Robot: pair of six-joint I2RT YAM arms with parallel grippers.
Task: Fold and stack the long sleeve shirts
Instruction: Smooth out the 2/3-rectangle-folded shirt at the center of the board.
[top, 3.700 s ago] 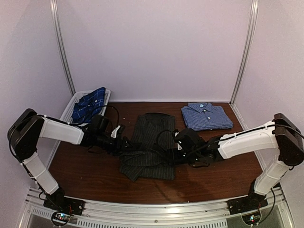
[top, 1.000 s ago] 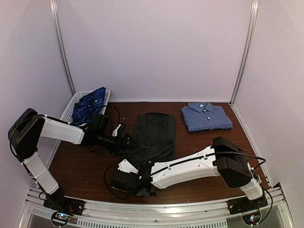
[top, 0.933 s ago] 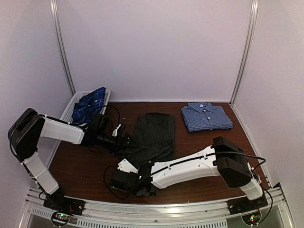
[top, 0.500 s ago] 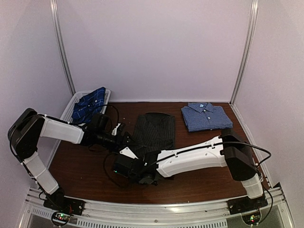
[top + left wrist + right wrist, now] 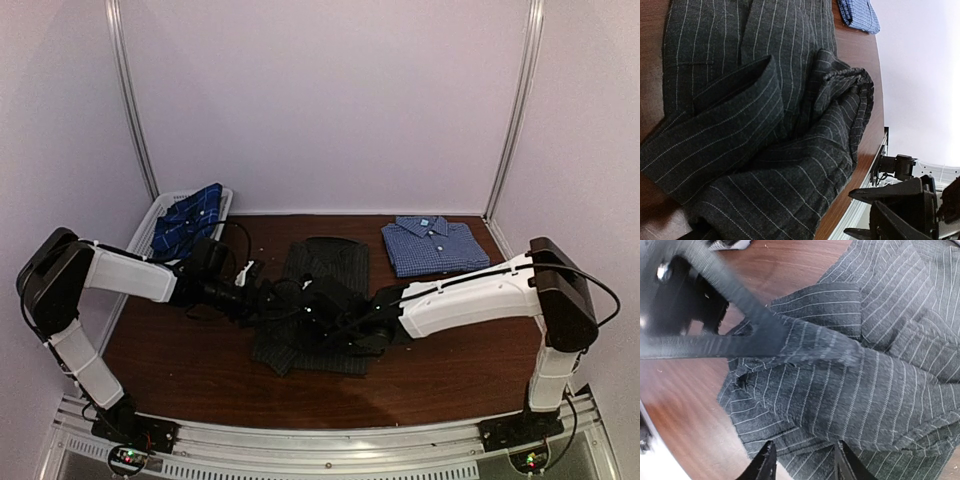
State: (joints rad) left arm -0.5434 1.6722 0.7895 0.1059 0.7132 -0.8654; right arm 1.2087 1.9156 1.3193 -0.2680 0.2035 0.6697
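Observation:
The charcoal pinstriped shirt [image 5: 325, 270] lies crumpled mid-table, its lower part bunched in folds [image 5: 765, 115]. My left gripper [image 5: 258, 295] sits at the shirt's left edge with its jaws wide apart [image 5: 800, 235] and cloth lying between them. My right gripper [image 5: 312, 300] hovers low over the shirt's middle; its fingertips [image 5: 765, 465] stand apart above the pinstriped cloth [image 5: 855, 380] and pinch nothing. The blue-and-white check shirt [image 5: 435, 245] lies folded at the back right. The navy plaid shirt [image 5: 188, 215] hangs out of the basket.
A white mesh basket [image 5: 140, 228] stands at the back left against the wall. The brown table [image 5: 180, 360] ends at a metal rail [image 5: 320, 440] in front. A blurred black part of the left arm [image 5: 715, 340] crosses the right wrist view.
My right arm has swung from the table's front left back up over the charcoal shirt, and its jaws have parted. The left arm has stayed at the shirt's left edge.

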